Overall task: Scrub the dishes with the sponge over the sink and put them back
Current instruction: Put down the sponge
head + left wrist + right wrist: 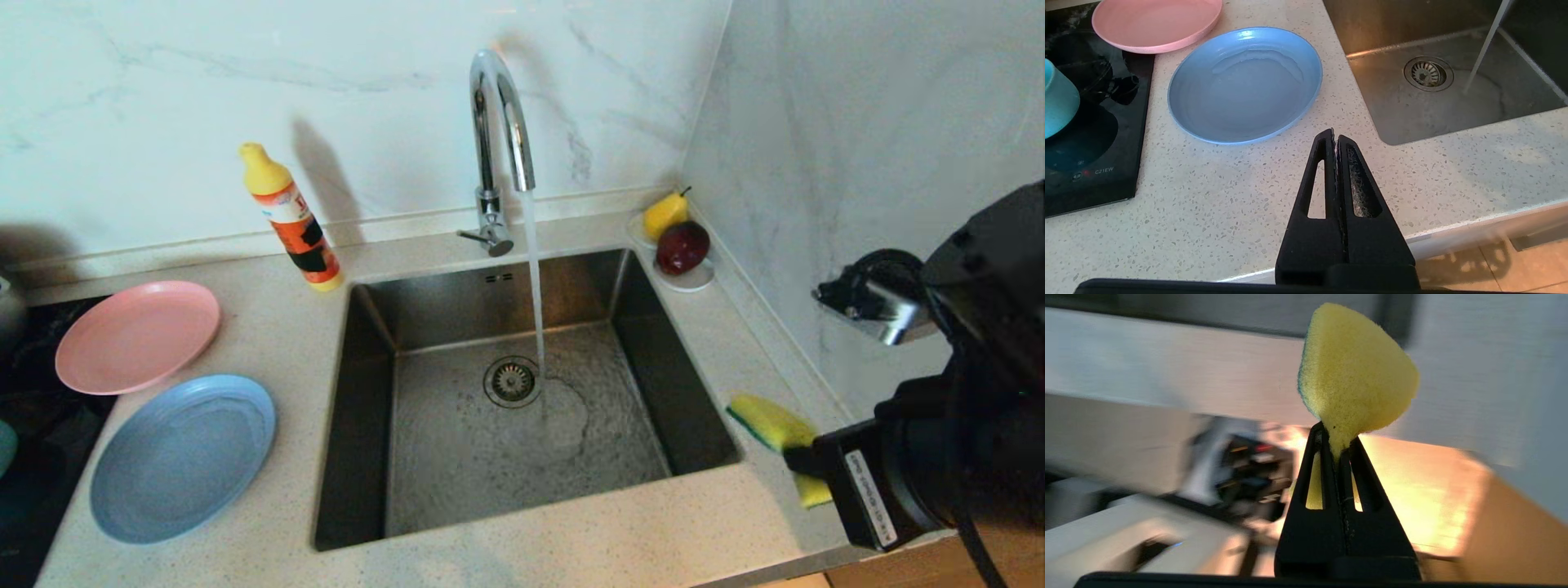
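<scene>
The black cooktop (1094,163) reads "C21EW" by its controls.

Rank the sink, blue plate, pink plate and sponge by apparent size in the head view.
1. sink
2. blue plate
3. pink plate, perhaps the same size as the blue, only farther away
4. sponge, partly hidden by the right gripper

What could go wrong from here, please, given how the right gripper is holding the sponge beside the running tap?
1. The right gripper pinches the sponge around its middle, but it may still slip out during scrubbing.
2. Water runs from the tap into the sink; a plate held under it could splash the counter.
3. The pink plate overhangs the black cooktop and could tip when grasped.
</scene>
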Motion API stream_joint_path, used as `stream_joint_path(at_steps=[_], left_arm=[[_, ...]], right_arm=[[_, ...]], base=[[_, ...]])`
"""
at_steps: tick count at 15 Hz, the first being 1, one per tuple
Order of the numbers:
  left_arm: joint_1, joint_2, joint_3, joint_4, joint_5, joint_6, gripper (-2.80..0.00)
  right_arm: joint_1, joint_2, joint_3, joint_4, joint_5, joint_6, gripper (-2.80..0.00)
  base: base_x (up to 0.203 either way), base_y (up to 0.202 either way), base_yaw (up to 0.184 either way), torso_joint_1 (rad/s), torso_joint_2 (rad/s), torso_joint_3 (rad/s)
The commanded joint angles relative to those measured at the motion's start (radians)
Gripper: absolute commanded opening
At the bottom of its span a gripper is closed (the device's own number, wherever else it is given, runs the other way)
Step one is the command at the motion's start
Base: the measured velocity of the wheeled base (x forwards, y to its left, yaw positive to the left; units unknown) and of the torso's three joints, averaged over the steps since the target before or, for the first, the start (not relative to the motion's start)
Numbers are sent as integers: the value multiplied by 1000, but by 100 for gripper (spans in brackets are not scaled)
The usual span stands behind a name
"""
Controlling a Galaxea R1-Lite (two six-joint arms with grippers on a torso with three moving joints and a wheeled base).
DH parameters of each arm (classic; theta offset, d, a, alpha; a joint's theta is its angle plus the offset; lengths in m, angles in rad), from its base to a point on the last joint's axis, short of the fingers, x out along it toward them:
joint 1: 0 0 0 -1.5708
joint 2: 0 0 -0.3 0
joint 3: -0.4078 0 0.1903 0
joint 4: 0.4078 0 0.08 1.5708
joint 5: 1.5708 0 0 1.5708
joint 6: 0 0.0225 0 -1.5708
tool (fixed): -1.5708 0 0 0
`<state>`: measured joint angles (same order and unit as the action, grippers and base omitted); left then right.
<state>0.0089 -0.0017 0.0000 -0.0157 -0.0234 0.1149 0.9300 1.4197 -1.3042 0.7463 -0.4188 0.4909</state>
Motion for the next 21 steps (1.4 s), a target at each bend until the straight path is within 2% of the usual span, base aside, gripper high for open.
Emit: stream_joint_path(at_steps=[1, 7, 12, 16, 21], left_arm=[[0, 3, 18, 0, 0, -3, -280], [2, 3, 18, 0, 0, -3, -280], [0, 3, 18, 0, 0, -3, -280], [0, 3, 18, 0, 0, -3, -280], [0, 3, 18, 0, 0, -3, -280]], right_arm=[[16, -20, 54, 2, -59, -1, -280], [15, -45, 149, -37, -120, -48, -280], [15, -51, 369, -242, -219, -98, -280], [13, -47, 452, -318, -300, -107, -280], [-34, -30, 592, -489, -313, -123, -280]], base=[[0, 0, 0, 0, 0, 0], [0, 0, 0, 0, 0, 0], [0, 0, 0, 0, 0, 0], [0, 0, 0, 0, 0, 0], [0, 0, 0, 0, 0, 0]])
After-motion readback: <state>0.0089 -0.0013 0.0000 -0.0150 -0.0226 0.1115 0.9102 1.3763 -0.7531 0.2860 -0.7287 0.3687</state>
